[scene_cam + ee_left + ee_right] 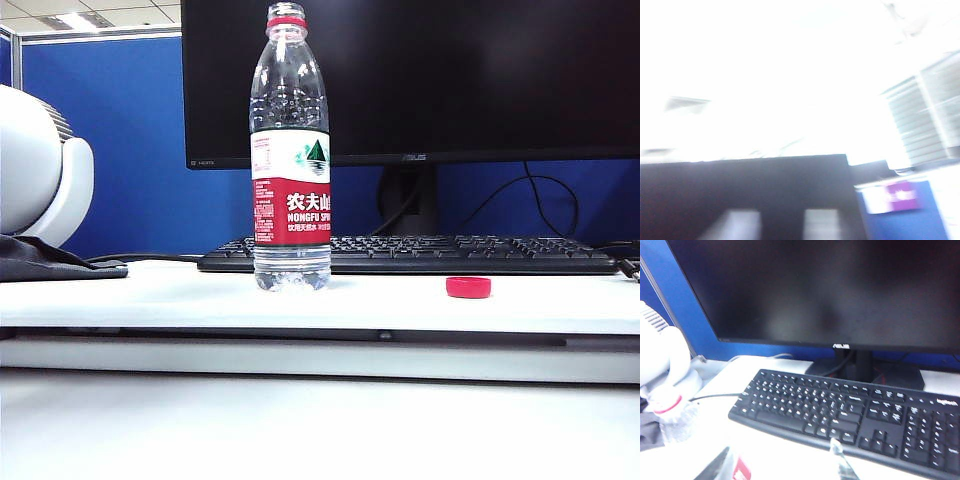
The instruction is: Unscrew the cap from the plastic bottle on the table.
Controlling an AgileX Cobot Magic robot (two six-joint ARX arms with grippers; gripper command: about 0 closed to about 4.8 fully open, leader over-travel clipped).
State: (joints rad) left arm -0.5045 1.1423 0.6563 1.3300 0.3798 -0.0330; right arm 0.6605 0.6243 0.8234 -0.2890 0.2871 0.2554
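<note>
The cap (468, 287) lies on the white table (150, 300) right of the plastic bottle (290, 160); both claws are open.

Blue partition (130, 150) behind black monitor (420, 70) and keyboard (420, 254); bright ceiling light (75, 20).

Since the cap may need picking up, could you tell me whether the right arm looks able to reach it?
Probably yes: the cap lies alone on the table, right of the plastic bottle, nothing over it. The right claw, open, hangs before the keyboard; the left claw faces the ceiling.
</note>
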